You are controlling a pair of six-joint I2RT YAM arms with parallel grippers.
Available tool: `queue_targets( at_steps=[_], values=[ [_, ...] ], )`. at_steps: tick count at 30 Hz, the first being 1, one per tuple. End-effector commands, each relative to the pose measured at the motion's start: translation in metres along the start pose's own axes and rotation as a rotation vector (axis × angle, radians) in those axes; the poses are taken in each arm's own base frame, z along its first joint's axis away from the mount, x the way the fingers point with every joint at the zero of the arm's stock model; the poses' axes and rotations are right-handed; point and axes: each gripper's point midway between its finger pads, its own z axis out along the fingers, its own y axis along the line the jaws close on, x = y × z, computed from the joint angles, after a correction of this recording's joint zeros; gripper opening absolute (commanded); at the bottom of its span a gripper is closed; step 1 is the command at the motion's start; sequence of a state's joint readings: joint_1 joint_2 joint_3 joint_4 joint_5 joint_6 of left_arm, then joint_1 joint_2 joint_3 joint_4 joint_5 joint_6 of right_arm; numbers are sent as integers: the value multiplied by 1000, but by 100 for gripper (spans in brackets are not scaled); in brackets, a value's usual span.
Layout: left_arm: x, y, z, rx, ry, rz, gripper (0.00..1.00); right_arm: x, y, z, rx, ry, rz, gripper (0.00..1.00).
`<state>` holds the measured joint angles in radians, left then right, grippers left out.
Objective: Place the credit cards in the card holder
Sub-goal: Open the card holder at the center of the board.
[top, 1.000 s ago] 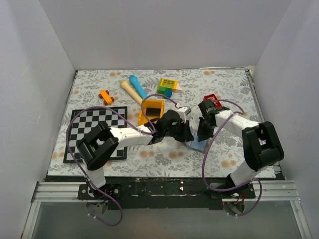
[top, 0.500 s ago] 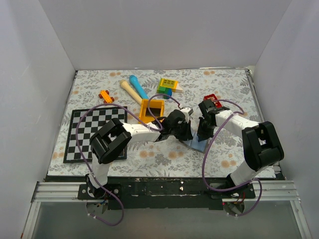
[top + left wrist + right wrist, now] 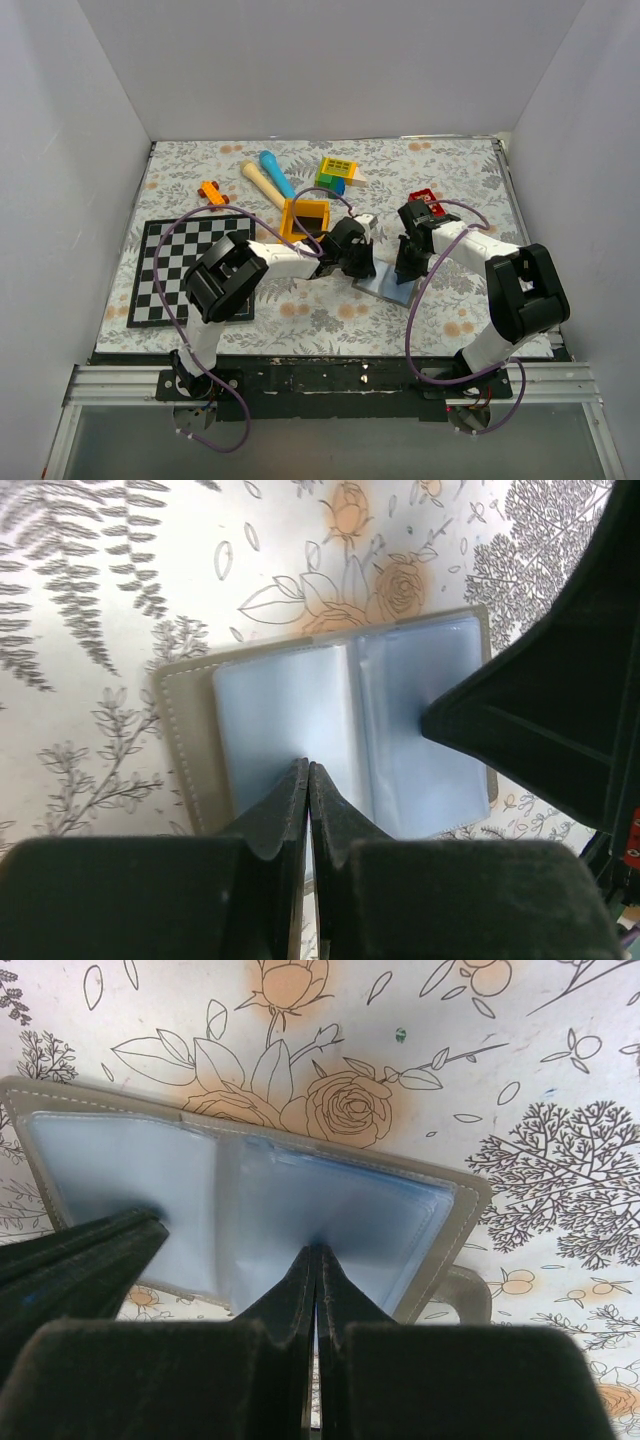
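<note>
The top camera sits high behind the arms (image 3: 285, 262), looking down and forward over the whole table (image 3: 450, 170). Each wrist camera looks steeply down from very close, and all three views share the open holder (image 3: 388, 285).

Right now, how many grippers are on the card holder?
2: left gripper, shut, tip on one pocket page of the open card holder; right gripper, shut, tip on the other page. Neither hidden.

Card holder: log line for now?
card holder: open flat, inside up | left tool: shut, tip on holder | right tool: shut, tip on holder
</note>
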<state>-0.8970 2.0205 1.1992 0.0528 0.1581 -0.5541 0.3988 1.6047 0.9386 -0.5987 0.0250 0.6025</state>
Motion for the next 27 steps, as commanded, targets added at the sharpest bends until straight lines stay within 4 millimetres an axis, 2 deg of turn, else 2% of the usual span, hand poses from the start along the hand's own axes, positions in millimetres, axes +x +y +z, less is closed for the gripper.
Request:
queue_targets(
  at_steps=[1,4,11,16,20,27],
  values=[
    [-1,33,-13,-86,-11,-22,0,-1,-5,0,29,2,-5,1],
    [5,40,-15,-97,-4,-32,0,-2,-6,0,34,-2,-8,1],
    [22,43,-16,-84,32,-59,0,-5,-4,-4,27,-15,-10,1],
    [26,40,-17,-76,39,-70,0,-9,9,-25,-69,-78,-32,1],
    [25,36,-18,-73,36,-89,0,5,23,-39,-182,-77,-36,1],
    [25,33,-22,-86,36,-129,0,47,33,-35,-218,-14,-40,1]
  ],
)
